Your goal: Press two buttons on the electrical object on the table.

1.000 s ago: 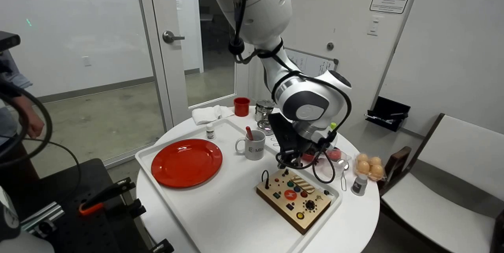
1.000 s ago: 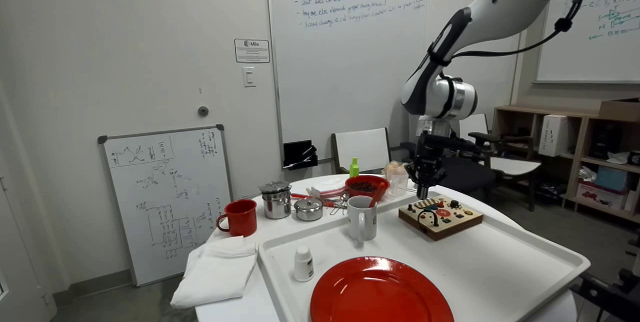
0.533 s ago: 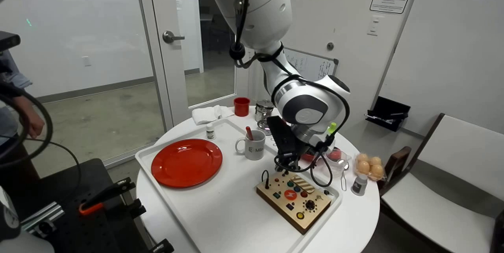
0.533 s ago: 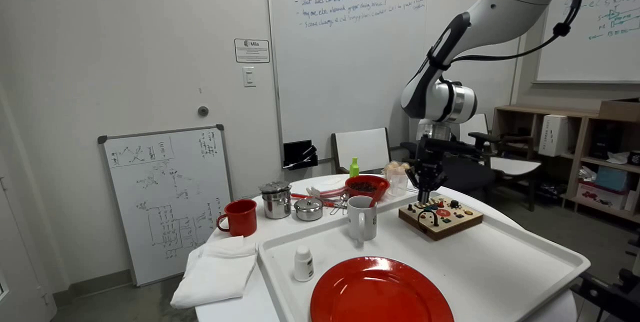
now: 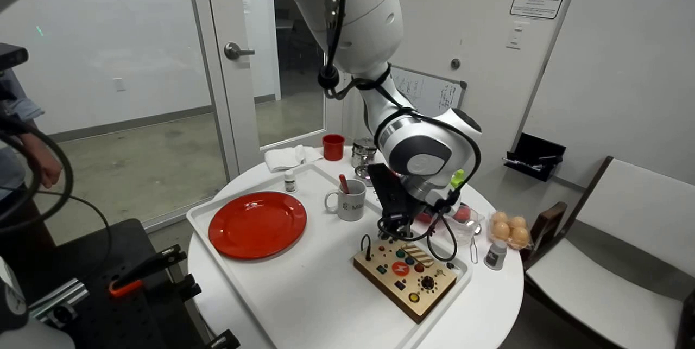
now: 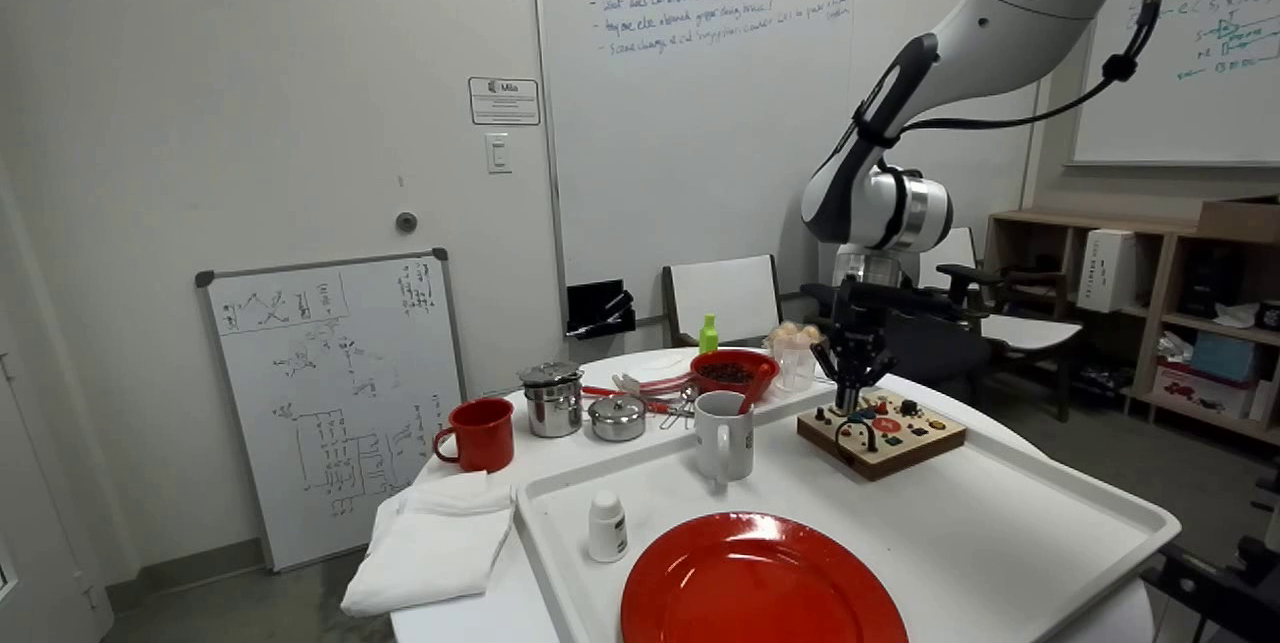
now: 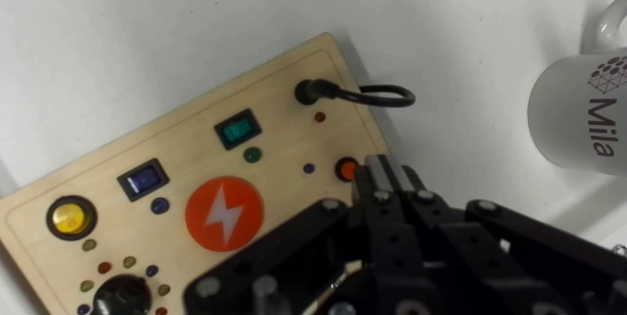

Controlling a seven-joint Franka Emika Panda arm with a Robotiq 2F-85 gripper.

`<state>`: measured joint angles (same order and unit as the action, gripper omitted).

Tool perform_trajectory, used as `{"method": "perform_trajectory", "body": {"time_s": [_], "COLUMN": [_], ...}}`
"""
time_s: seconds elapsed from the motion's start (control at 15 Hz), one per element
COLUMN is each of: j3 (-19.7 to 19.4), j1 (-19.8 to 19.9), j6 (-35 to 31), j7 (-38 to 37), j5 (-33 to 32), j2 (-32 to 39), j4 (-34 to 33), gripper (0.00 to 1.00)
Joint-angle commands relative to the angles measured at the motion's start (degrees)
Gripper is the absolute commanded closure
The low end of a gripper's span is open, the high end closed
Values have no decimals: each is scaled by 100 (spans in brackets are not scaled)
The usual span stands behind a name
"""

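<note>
The electrical object, a flat tan wooden board (image 5: pixel 389 279) with buttons, switches and small lights, lies on a white tray on the round white table (image 5: pixel 491 305). It shows in the exterior view (image 6: pixel 885 463) and fills the left of the wrist view (image 7: pixel 284 178). My gripper (image 7: pixel 384 160) is shut, its fingers together with nothing seen between them. The fingertips stand just beside an orange-red button (image 7: pixel 346 169) near the board's end and cover its edge. In an exterior view the gripper (image 6: pixel 847 407) points down over the board's mug-side end; I cannot tell if it touches.
The white tray (image 5: pixel 320 289) also bears a red plate (image 5: pixel 258 224), a Mila mug (image 5: pixel 352 205) and a small white bottle (image 5: pixel 290 181). A black cable loop (image 7: pixel 387 97) rises from the board. A red bowl (image 6: pixel 733 370), pots (image 6: pixel 553 403) and eggs (image 5: pixel 510 229) stand beyond.
The arm and gripper have moved down a little, bringing the fingertips closer to the board's top. The gripper stays shut. The board and other objects have not moved.
</note>
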<state>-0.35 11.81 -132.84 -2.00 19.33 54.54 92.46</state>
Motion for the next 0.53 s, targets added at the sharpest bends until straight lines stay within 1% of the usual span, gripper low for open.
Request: {"method": "perform_trajectory", "body": {"time_s": [0.0,0.47], "j3": [25,33], "j1": [29,53], "j6": [152,170], "j7": [-27,-35], "j5": [-72,-62], "j2": [202,356], "j4": [-309,-429], "gripper": [100,100]}}
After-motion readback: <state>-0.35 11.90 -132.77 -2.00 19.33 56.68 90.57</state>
